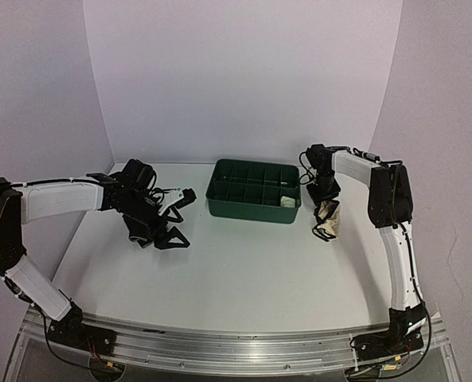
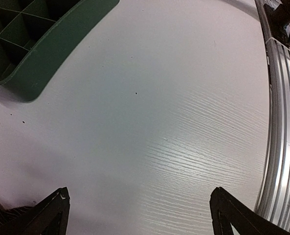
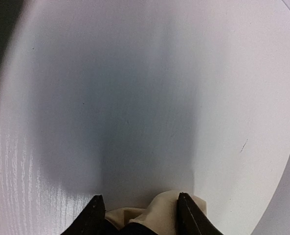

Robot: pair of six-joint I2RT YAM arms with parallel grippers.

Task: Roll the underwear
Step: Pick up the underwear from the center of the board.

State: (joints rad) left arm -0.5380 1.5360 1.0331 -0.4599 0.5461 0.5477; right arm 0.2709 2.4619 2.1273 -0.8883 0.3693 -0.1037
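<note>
The bench (image 1: 243, 278) carries a green tray (image 1: 251, 212) that sits between the two end effectors, nearer the right one. From the left wrist it lies ahead of the fingers and off to their left.

The left end effector (image 1: 178, 216) hovers well above bare bench with its fingers spread wide and nothing between them. In its own view the two fingertips (image 2: 56, 205) stand far apart at the lower corners. A dark ribbed cloth (image 2: 0, 218) shows just outside the left finger, at the frame's edge. Too little of it shows to tell which way it lies.

The right end effector (image 1: 325, 205) is just right of the tray's right end and pinches the edged garment (image 1: 328, 223). This cream piece with black trim trails from the fingers. Its long axis runs from far to near, with the gathered far end in the grip and the free end pointing to the near side. I cannot tell whether that end touches the surface. In the wrist view, folds of the cream fabric (image 3: 159, 213) fill the gap between the fingers (image 3: 93, 215).

A small cream roll (image 1: 287, 201) sits in the tray's near right compartment, just left of the right end effector. Its axis is too small to make out.
</note>
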